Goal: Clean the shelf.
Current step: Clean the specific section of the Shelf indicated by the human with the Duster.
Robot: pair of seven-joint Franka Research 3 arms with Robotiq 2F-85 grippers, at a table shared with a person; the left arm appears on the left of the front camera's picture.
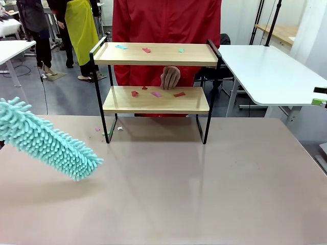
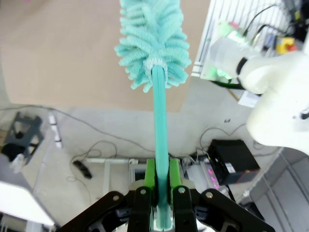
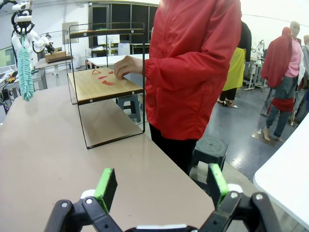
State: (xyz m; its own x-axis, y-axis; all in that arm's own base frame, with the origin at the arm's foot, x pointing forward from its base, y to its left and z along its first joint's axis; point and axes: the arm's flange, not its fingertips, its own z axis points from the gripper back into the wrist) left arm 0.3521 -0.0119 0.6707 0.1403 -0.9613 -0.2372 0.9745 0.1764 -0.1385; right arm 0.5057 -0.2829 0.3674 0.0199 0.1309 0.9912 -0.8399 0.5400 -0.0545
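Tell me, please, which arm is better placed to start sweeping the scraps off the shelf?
Left. The left end effector is shut on the teal duster, its head raised over the table, left of the shelf. The right end effector is open and empty, holding no tool for the scraps.

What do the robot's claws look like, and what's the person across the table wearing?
The left gripper and right gripper are black jointed linkages, each ending in two fingers faced with bright green pads. A white arm nearby is smooth and rounded. The person wears a red long-sleeved jacket.
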